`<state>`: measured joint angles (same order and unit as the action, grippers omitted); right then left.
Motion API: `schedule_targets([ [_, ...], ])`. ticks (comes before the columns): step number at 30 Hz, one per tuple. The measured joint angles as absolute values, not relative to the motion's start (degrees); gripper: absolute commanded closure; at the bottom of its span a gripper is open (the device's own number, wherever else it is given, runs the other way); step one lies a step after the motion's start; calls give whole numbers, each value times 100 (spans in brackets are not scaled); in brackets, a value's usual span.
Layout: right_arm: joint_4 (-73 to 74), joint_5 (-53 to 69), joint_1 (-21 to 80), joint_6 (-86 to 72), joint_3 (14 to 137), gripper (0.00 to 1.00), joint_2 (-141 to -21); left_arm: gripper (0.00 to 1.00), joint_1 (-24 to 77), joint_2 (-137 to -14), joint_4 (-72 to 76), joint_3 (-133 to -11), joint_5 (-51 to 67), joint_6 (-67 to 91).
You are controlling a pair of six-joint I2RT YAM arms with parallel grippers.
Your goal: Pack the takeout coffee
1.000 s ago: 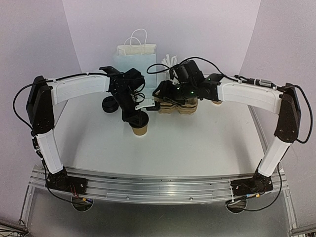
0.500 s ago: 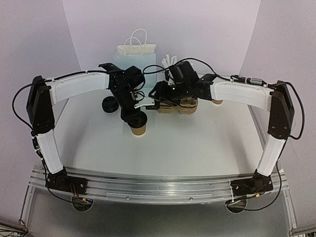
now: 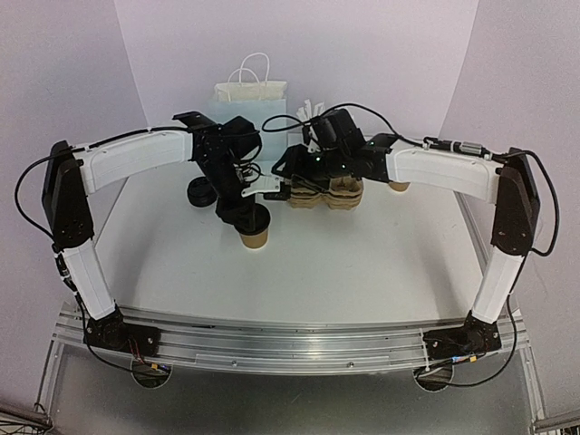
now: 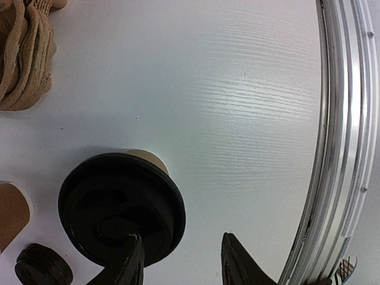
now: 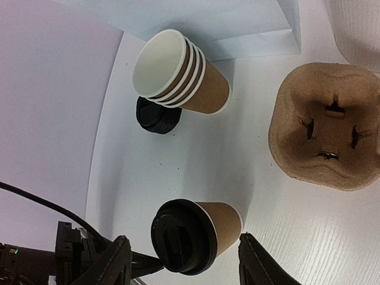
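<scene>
A brown paper cup with a black lid on it (image 3: 257,237) (image 4: 122,206) (image 5: 199,233) stands upright on the white table. My left gripper (image 3: 246,216) (image 4: 181,264) hovers just over it with its jaws apart; one fingertip (image 4: 132,261) overlaps the lid's rim and the other is over bare table. My right gripper (image 3: 292,172) (image 5: 185,267) is open, higher up and behind the cup, looking down on it. A stack of nested lidless cups (image 5: 181,71) stands beside a pile of black lids (image 5: 157,115) (image 3: 201,192).
A moulded pulp cup carrier (image 3: 328,194) (image 5: 326,135) (image 4: 24,53) sits at mid-table under the right arm. A light blue paper bag (image 3: 249,98) (image 5: 237,24) stands at the back, with a white cup of straws (image 3: 313,111) beside it. The table's metal rail (image 4: 344,148) runs along the near edge.
My left gripper's jaws have spread apart over the lidded cup, and the left arm has lifted slightly. The right arm has shifted a little to the left.
</scene>
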<state>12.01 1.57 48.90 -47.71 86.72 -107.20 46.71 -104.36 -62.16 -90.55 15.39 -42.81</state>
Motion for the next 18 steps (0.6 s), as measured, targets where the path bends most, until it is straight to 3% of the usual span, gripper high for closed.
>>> schedule_targets([
  [10,1198,320,4890,-4825,8975,45,-10726,43,4460,-8290,-5617,-6974,1548,-6203],
  [14,1201,473,4895,-4801,9033,54,-10831,43,4210,-8011,-5067,-6400,1722,-6693],
  [18,1210,636,4951,-4764,9102,55,-11085,41,3613,-7953,-4272,-5927,2026,-7037],
])
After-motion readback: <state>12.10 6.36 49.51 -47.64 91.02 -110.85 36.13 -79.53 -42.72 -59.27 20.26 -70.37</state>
